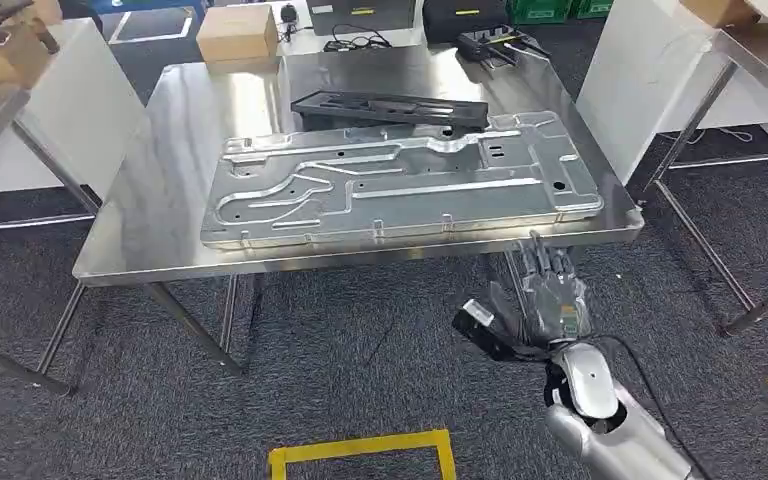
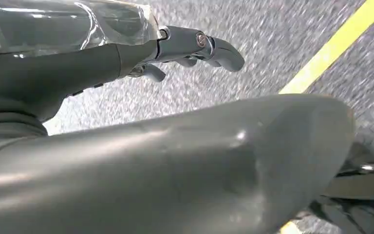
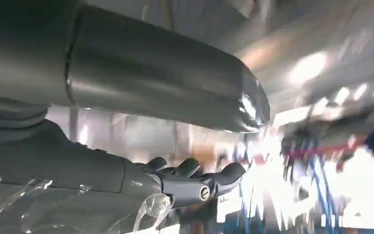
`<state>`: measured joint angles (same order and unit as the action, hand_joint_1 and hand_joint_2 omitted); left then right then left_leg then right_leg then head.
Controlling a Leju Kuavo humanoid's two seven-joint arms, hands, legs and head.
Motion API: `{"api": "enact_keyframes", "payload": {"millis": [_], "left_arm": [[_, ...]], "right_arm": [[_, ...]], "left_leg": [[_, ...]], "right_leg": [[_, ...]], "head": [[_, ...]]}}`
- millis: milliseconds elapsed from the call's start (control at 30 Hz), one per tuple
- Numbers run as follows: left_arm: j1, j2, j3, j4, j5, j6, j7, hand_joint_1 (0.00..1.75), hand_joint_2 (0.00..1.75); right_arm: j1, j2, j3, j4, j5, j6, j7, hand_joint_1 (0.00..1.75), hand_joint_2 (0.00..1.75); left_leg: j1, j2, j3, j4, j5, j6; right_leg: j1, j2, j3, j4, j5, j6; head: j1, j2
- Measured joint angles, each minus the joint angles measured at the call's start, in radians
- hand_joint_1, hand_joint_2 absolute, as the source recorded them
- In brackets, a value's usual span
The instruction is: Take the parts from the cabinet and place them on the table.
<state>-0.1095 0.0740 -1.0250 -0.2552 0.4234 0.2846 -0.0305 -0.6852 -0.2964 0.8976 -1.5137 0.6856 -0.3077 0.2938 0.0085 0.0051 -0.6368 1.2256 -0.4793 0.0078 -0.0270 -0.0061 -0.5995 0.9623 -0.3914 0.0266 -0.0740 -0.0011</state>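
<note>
Nearest, the right hand (image 1: 540, 300) hangs just below the front edge of the steel table (image 1: 150, 190), over the dark carpet (image 1: 340, 350); its fingers are spread and pointing up toward the table, and it holds nothing. In the right wrist view the same hand (image 3: 185, 180) shows its fingers (image 3: 229, 174) apart with nothing between them, the background blurred. The left hand (image 2: 195, 48) appears in the left wrist view over speckled carpet beside a yellow floor line (image 2: 336, 46); its fingers are loosely extended, apart, and empty.

Above and beyond the right hand, the large silver stamped metal panel (image 1: 400, 180) lies flat on the table, its near long edge close to the table's front rim, apart from the hand. Behind it, touching or overlapping its far edge, lies 1 long black tray-like part (image 1: 390, 108).

Farther back, past the table, sit a cardboard box (image 1: 238, 32) and black cases with cables (image 1: 460, 18).
</note>
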Motion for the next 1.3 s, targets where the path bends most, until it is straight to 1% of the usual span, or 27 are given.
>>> {"api": "enact_keyframes", "payload": {"millis": [33,67,100,233,267,300,367,400,433,467,533,567,600,633,700,733,767,800,867,933,967,1033,1067,1100,1233,1267,1300], "left_arm": [[-0.001,-0.002,0.0,0.0,0.002,0.0,0.0,0.0,0.0],[-0.002,-0.002,0.0,0.0,0.005,0.0,0.003,0.0,0.0],[-0.005,-0.003,0.0,0.0,0.008,0.002,0.01,0.0,0.0],[-0.003,-0.009,0.0,0.0,0.018,0.003,0.027,0.0,0.0],[-0.004,-0.015,0.0,0.0,0.021,0.005,0.031,0.0,0.0],[-0.005,-0.016,0.0,0.0,0.025,0.006,0.033,0.0,0.0],[-0.005,-0.019,0.0,0.0,0.032,0.006,0.033,0.0,0.0],[-0.003,-0.021,0.0,0.0,0.037,0.006,0.033,0.0,0.0],[0.0,-0.022,0.0,0.0,0.042,0.006,0.033,0.0,0.0],[0.002,-0.025,0.0,0.0,0.045,0.006,0.034,0.0,0.0],[0.005,-0.031,0.0,0.0,0.051,0.006,0.045,0.0,0.0],[0.005,-0.033,0.0,0.0,0.053,0.006,0.048,0.0,0.0],[0.006,-0.033,0.0,0.0,0.054,0.006,0.05,0.0,0.0],[0.006,-0.034,0.0,0.0,0.055,0.006,0.052,0.0,0.0],[0.005,-0.034,0.0,0.0,0.06,0.006,0.058,0.0,0.0],[0.006,-0.034,0.0,0.0,0.061,0.006,0.064,0.0,0.0],[0.007,-0.034,0.0,0.002,0.063,0.007,0.066,0.0,0.0],[0.009,-0.036,0.0,0.002,0.066,0.009,0.069,0.0,0.0],[0.008,-0.038,0.0,0.002,0.074,0.017,0.075,0.0,0.0],[0.009,-0.039,0.0,0.002,0.079,0.024,0.084,0.0,0.0],[0.009,-0.04,0.0,0.002,0.076,0.024,0.09,0.0,0.0],[0.009,-0.041,-0.001,0.002,0.061,0.023,0.108,0.0,0.0],[0.008,-0.041,-0.004,0.002,0.054,0.023,0.114,0.0,0.0],[0.007,-0.042,-0.006,0.002,0.043,0.023,0.121,0.0,0.0],[0.007,-0.047,-0.022,0.002,0.042,0.053,0.095,0.0,0.0],[0.006,-0.054,-0.022,0.002,0.056,0.065,0.08,0.0,0.0],[0.003,-0.056,-0.022,0.002,0.069,0.079,0.062,0.0,0.0]], "right_arm": [[0.032,0.0,-0.008,0.015,-0.036,-0.033,-0.029,0.0,0.0],[0.064,0.002,-0.018,0.032,-0.07,-0.064,-0.06,0.0,0.0],[0.098,0.01,-0.031,0.053,-0.113,-0.091,-0.093,0.0,0.0],[0.234,0.032,-0.073,0.188,-0.294,-0.153,-0.231,0.0,0.0],[0.269,0.037,-0.083,0.239,-0.345,-0.168,-0.279,0.0,0.0],[0.301,0.054,-0.098,0.298,-0.408,-0.178,-0.326,0.0,0.0],[0.356,0.075,-0.116,0.419,-0.498,-0.179,-0.39,0.0,0.0],[0.38,0.089,-0.126,0.481,-0.551,-0.175,-0.404,0.0,1.75],[0.406,0.098,-0.138,0.535,-0.608,-0.167,-0.414,0.0,1.75],[0.433,0.115,-0.156,0.603,-0.673,-0.155,-0.432,0.0,1.75],[0.486,0.146,-0.192,0.723,-0.782,-0.12,-0.394,0.0,1.75],[0.507,0.159,-0.207,0.772,-0.833,-0.099,-0.361,0.0,1.75],[0.529,0.172,-0.227,0.82,-0.877,-0.081,-0.325,0.0,1.75],[0.546,0.185,-0.247,0.862,-0.913,-0.062,-0.281,0.0,1.75],[0.564,0.216,-0.29,0.934,-0.981,-0.035,-0.106,0.0,1.75],[0.577,0.228,-0.306,0.962,-0.993,-0.028,-0.04,0.0,0.0],[0.586,0.248,-0.323,0.998,-1.001,-0.023,0.013,0.0,0.0],[0.59,0.259,-0.342,1.034,-1.005,-0.018,0.062,0.0,0.0],[0.601,0.288,-0.374,1.08,-1.011,-0.004,0.105,0.0,0.0],[0.606,0.311,-0.395,1.118,-1.013,0.011,0.103,0.0,0.0],[0.608,0.324,-0.405,1.139,-1.016,0.011,0.096,0.0,0.0],[0.608,0.347,-0.424,1.167,-1.025,0.008,0.072,0.0,0.0],[0.607,0.357,-0.433,1.175,-1.033,0.001,0.047,0.0,0.0],[0.606,0.371,-0.442,1.183,-1.038,-0.006,0.012,0.0,0.0],[0.604,0.384,-0.463,1.214,-0.997,-0.028,-0.149,0.0,0.0],[0.604,0.384,-0.463,1.22,-0.976,-0.027,-0.176,0.0,0.0],[0.604,0.382,-0.463,1.226,-0.96,-0.026,-0.205,0.0,0.0]], "left_leg": [[0.0,0.0,0.056,-0.079,0.029,0.005],[-0.002,-0.002,0.124,-0.174,0.033,0.013],[-0.008,-0.004,0.188,-0.278,-0.006,0.023],[-0.013,-0.007,0.175,-0.302,0.013,0.044],[-0.007,-0.004,0.168,-0.308,0.031,0.052],[-0.008,-0.007,0.154,-0.309,0.042,0.061],[-0.01,-0.008,0.124,-0.309,0.063,0.068],[-0.013,-0.008,0.11,-0.308,0.073,0.07],[-0.015,-0.008,0.098,-0.308,0.083,0.07],[-0.016,-0.007,0.091,-0.307,0.091,0.068],[-0.016,-0.008,0.073,-0.303,0.104,0.063],[-0.016,-0.008,0.069,-0.298,0.107,0.059],[-0.021,-0.009,0.065,-0.292,0.109,0.055],[-0.022,-0.01,0.061,-0.284,0.11,0.052],[-0.024,-0.006,0.054,-0.28,0.12,0.038],[-0.023,-0.004,0.053,-0.28,0.122,0.033],[-0.017,-0.004,0.049,-0.269,0.113,0.029],[-0.015,-0.005,0.037,-0.236,0.076,0.02],[-0.007,-0.005,-0.022,-0.076,-0.032,0.004],[-0.002,-0.005,-0.06,0.052,-0.082,-0.003],[-0.002,-0.005,-0.049,0.049,-0.073,-0.003],[-0.002,-0.009,0.042,-0.086,-0.01,0.004],[-0.003,-0.022,0.107,-0.192,0.023,0.012],[-0.003,-0.058,0.161,-0.277,0.029,0.022],[-0.012,-0.043,0.161,-0.297,0.03,0.034],[0.001,-0.033,0.164,-0.312,0.043,0.047],[-0.002,-0.024,0.162,-0.314,0.046,0.052]], "right_leg": [[0.0,0.0,-0.01,0.0,0.009,0.003],[0.0,-0.001,-0.016,0.0,0.018,0.007],[0.003,-0.003,-0.022,0.001,0.025,0.014],[0.002,-0.008,-0.014,-0.02,0.059,0.041],[-0.004,-0.004,-0.021,-0.009,0.044,0.042],[0.001,0.0,-0.038,0.026,-0.018,0.042],[-0.002,0.0,-0.082,0.178,-0.146,0.046],[-0.001,0.001,-0.1,0.254,-0.175,0.048],[-0.001,0.001,-0.107,0.307,-0.168,0.05],[0.0,0.001,-0.097,0.323,-0.133,0.05],[-0.001,0.001,-0.006,0.224,-0.053,0.047],[-0.001,-0.001,0.063,0.131,-0.051,0.045],[0.002,-0.003,0.127,0.036,-0.085,0.041],[0.007,-0.001,0.155,-0.013,-0.103,0.035],[0.007,0.005,0.144,-0.019,-0.114,0.018],[0.007,0.005,0.143,-0.021,-0.11,0.011],[0.002,0.004,0.14,-0.023,-0.103,0.002],[0.002,0.004,0.136,-0.023,-0.098,-0.005],[0.005,0.004,0.122,-0.023,-0.087,-0.014],[0.007,0.009,0.108,-0.022,-0.077,-0.015],[0.007,0.016,0.103,-0.022,-0.072,-0.013],[0.007,0.032,0.095,-0.022,-0.064,-0.007],[0.007,0.041,0.093,-0.022,-0.06,-0.004],[0.005,0.045,0.091,-0.022,-0.057,-0.001],[0.007,0.074,0.083,-0.027,-0.04,0.025],[0.011,0.077,0.08,-0.021,-0.043,0.031],[0.012,0.05,0.067,0.004,-0.064,0.031]], "head": [[0.0,0.0],[0.0,0.0],[0.0,0.0],[0.0,0.0],[0.0,0.0],[0.0,0.0],[0.0,0.0],[0.001,0.0],[0.0,0.0],[0.0,0.0],[0.0,0.0],[0.0,0.0],[0.001,0.0],[0.0,0.0],[0.0,0.0],[0.0,0.0],[0.0,0.0],[-0.001,0.0],[-0.002,0.0],[-0.001,0.0],[-0.001,0.0],[-0.001,0.0],[-0.001,0.0],[-0.001,0.0],[-0.001,0.0],[0.0,0.0],[0.0,0.0]]}}
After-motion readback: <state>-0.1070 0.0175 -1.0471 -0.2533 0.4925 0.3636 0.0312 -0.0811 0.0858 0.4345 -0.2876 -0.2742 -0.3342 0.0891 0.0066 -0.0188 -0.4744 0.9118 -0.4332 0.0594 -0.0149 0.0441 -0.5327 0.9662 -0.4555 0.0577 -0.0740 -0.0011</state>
